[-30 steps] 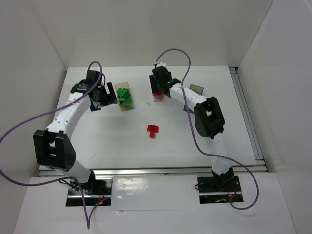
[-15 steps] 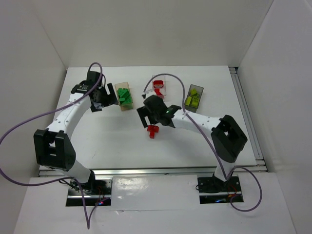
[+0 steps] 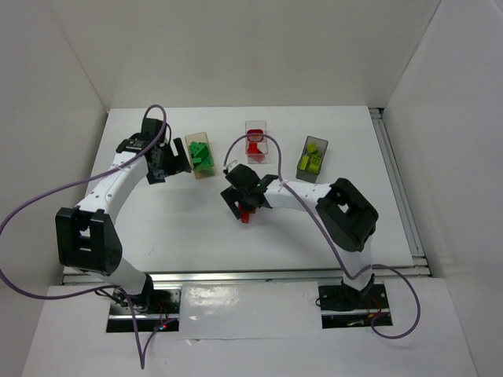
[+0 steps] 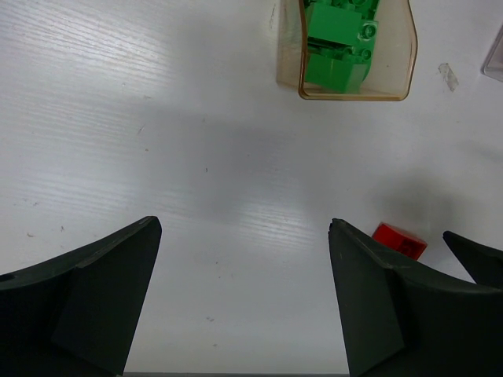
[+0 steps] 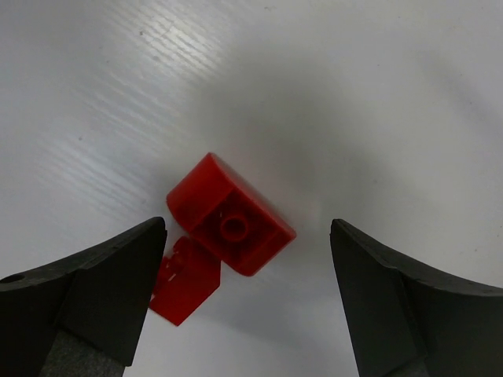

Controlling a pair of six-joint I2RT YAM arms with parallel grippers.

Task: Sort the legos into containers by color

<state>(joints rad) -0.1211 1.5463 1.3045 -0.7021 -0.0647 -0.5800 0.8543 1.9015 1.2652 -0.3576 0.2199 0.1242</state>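
Squarely between the spread fingers of the right gripper (image 5: pixel 247 228) lies the loose red plastic lego piece (image 5: pixel 232 224), a blocky brick with one round stud showing and a smaller, flatter red bit touching its near-left corner; whether the two are joined cannot be told. It rests on the white table (image 3: pixel 181 228) near the middle, nearer than all three boxes, and the right jaws stand wide apart on either side of it without touching it. Just beyond it, at the far middle, stands the small clear plastic rectangular box with red bricks (image 3: pixel 255 126), and the red bricks inside (image 3: pixel 255 144) sit towards its middle. To the right of that, well apart, is the clear rectangular box of yellow-green bricks (image 3: pixel 311 176), with the yellow-green bricks (image 3: pixel 310 159) heaped in it. To the left is the clear, amber-rimmed rectangular box of green bricks (image 4: pixel 354 96), upright on the table and holding a pile of bright green bricks (image 4: pixel 338 39). The left gripper (image 4: pixel 245 226) hangs just beside this box on its left side, with its dark fingers far apart and only bare table between them. In the left wrist view the loose red piece shows small past the right finger, next to a dark part of the other arm. Purple cables loop from both white arms back towards their bases at the near edge.
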